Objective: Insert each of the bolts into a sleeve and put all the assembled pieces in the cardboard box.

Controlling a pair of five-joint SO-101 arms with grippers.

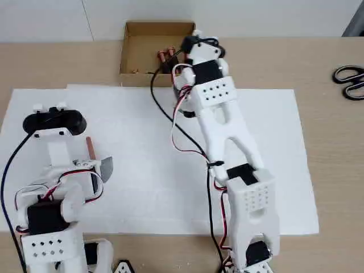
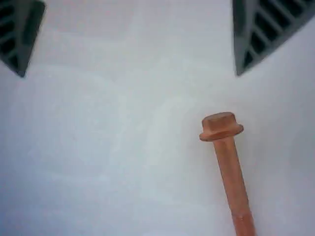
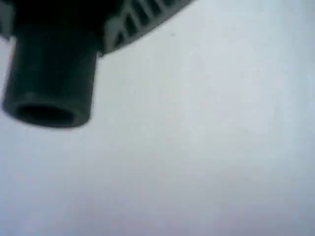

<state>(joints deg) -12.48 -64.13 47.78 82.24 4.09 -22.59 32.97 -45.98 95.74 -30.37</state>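
Note:
A copper bolt (image 2: pixel 227 167) lies flat on the white sheet (image 2: pixel 98 147). My left gripper (image 2: pixel 133 39) hangs open just above it, with the bolt's head just beyond the two dark fingertips (image 2: pixel 256 34) and touching neither. In the high view the bolt (image 1: pixel 89 147) sticks out beside the left gripper (image 1: pixel 95 165). My right gripper (image 3: pixel 59 29) is shut on a black sleeve (image 3: pixel 49 83), whose open end faces a pale surface. The right arm (image 1: pixel 213 96) stretches to the near right corner of the cardboard box (image 1: pixel 122 57). Copper pieces (image 1: pixel 166 56) lie inside the box.
Black scissors (image 1: pixel 350 81) lie on the bare table at the far right. The white sheet (image 1: pixel 142 148) covers the middle of the table between the two arms. Cables (image 1: pixel 170 122) trail along the right arm.

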